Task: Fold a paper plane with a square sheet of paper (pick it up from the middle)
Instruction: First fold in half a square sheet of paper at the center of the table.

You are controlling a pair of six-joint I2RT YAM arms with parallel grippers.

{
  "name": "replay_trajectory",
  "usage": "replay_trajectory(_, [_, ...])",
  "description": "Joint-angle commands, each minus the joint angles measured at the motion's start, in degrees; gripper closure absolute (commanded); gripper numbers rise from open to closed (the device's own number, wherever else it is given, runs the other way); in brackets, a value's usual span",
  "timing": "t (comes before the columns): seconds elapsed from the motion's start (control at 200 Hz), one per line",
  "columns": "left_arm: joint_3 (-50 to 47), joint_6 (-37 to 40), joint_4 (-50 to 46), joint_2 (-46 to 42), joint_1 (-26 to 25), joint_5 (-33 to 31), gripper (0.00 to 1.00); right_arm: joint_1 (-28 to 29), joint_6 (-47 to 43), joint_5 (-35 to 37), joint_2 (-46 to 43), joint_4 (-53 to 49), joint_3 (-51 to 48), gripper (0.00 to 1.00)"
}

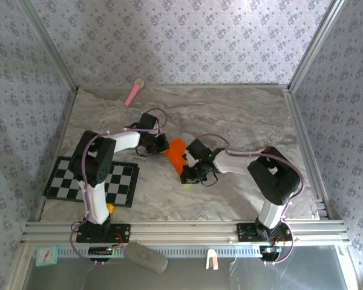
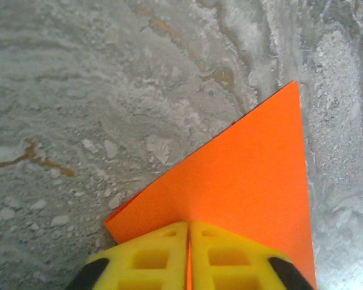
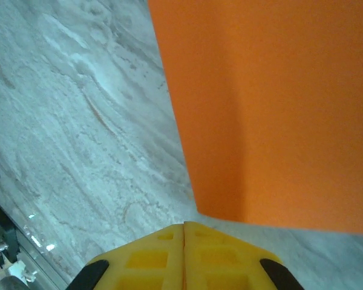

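The square sheet of paper [image 1: 176, 152] is bright orange and sits mid-table between my two grippers. In the left wrist view it [image 2: 242, 175] spreads forward as a pointed, triangular shape over the marble. My left gripper [image 2: 188, 222] is shut on its near edge, and a thin orange sliver shows in the slit between the yellow fingers. From above, the left gripper [image 1: 162, 145] is at the paper's left side. My right gripper [image 3: 184, 224] is shut with nothing seen in its slit. The paper [image 3: 272, 109] hangs just beyond its tips, with a strip of marble between. From above, the right gripper [image 1: 187, 175] is at the paper's near right.
A pink stick [image 1: 134, 92] lies at the table's far left. The black-and-white checkered mat [image 1: 94, 181] lies at the near left beside the left arm's base. Metal frame rails [image 1: 181, 231] run along the near edge, and patterned walls close the other sides.
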Motion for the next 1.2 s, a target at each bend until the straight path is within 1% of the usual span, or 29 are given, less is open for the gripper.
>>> replay_trajectory(0.0, [2.7,1.6,-3.0,-3.9,0.5,1.8,0.80,-1.0,0.4,6.4,-6.1,-1.5,1.6,0.87])
replay_trajectory(0.03, [3.0,1.2,-2.9,-5.5,0.4,1.7,0.76,-1.6,0.4,7.9,-7.0,-1.1,1.6,0.84])
replay_trajectory(0.095, [3.0,-0.2,-2.8,-8.8,0.5,0.9,0.70,-3.6,0.4,10.2,-7.2,-1.1,1.7,0.77])
replay_trajectory(0.17, [2.0,-1.9,-2.6,-12.6,0.6,-0.7,0.60,-6.0,0.4,11.5,-5.9,-0.8,2.3,0.73])
replay_trajectory(0.25, [-0.4,-3.8,-1.7,-16.2,0.6,-1.9,0.56,-7.6,-0.1,11.7,-2.8,-1.6,4.2,0.69])
replay_trajectory(0.37, [-4.2,-5.9,-1.7,-20.6,0.7,-3.4,0.44,-7.8,-1.2,12.8,2.3,-4.7,8.5,0.68])
replay_trajectory(0.425, [-6.2,-6.8,-1.6,-22.3,0.7,-3.9,0.41,-7.5,-0.8,12.8,4.4,-5.0,9.7,0.67])
replay_trajectory(0.53, [-8.9,-7.3,-2.0,-25.0,0.9,-4.0,0.39,-6.1,0.4,14.0,7.3,-5.7,11.2,0.66])
replay_trajectory(0.665, [-10.9,-6.7,-3.0,-27.2,0.8,-4.2,0.37,-3.7,7.2,17.9,8.2,-5.3,9.8,0.65])
replay_trajectory(0.81, [-12.6,-6.6,-2.4,-27.5,0.9,-3.7,0.35,-0.4,17.5,23.9,8.0,-4.8,7.4,0.64])
replay_trajectory(0.9, [-13.2,-7.1,-1.3,-26.8,1.0,-2.7,0.34,1.3,25.9,28.5,7.7,-5.7,7.0,0.64])
replay_trajectory(0.969, [-13.4,-7.9,0.1,-25.7,0.9,-1.2,0.33,2.1,31.9,30.9,7.4,-5.9,6.9,0.64])
replay_trajectory(1.039, [-13.1,-8.6,1.7,-24.3,0.9,0.8,0.32,2.3,36.0,32.7,6.9,-6.5,7.3,0.64])
replay_trajectory(1.119, [-12.7,-9.5,3.0,-22.7,0.9,2.2,0.29,2.4,37.3,34.0,5.9,-6.2,7.9,0.63])
replay_trajectory(1.194, [-12.2,-10.9,4.2,-21.2,0.8,2.9,0.28,2.4,36.4,33.0,4.9,-4.7,8.3,0.61])
